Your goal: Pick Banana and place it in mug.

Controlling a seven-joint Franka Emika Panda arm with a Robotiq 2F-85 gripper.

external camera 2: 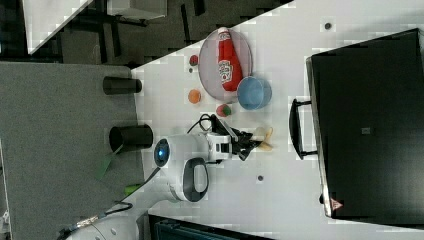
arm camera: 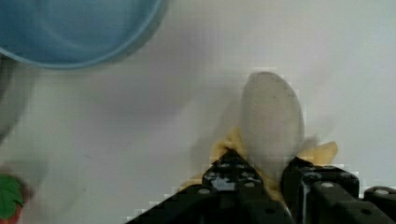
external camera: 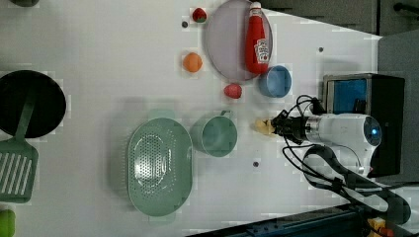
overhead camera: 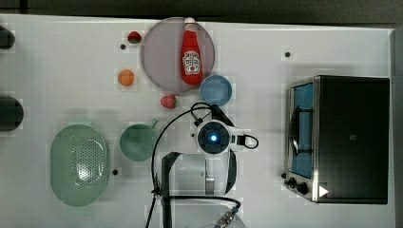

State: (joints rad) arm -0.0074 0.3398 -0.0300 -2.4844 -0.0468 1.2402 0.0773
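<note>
**Banana between the jaws, mug off to one side**

The gripper (arm camera: 264, 179) is down at the table (overhead camera: 294, 28) with its two black fingers (arm camera: 229, 175) set on either side of the banana (arm camera: 273, 121). In the wrist view the pale fruit sits in the gap, its peeled yellow flaps spread beside the fingertips, and its rounded end points straight away from the gripper. So the banana's long axis runs out from between the jaws, and the fingers bear across its narrow width. The jaws are drawn in close on the fruit; whether they already press it firmly I cannot tell, and it rests on the table, not lifted.

Taking the mug (external camera: 214, 134) as landmark: in the left view the banana (external camera: 263, 126) lies just beside the mug on the left view's right, apart from it, with the gripper (external camera: 276, 126) further right again. The banana's free end points away from the mug. The blue bowl (external camera: 274, 81) stands above the banana in the left view, the strawberry (external camera: 232, 91) above the mug.

My judgement: once the hold is sure, the coming move is a lift, a short carry towards the left view's left over the mug's mouth, then a release.
</note>
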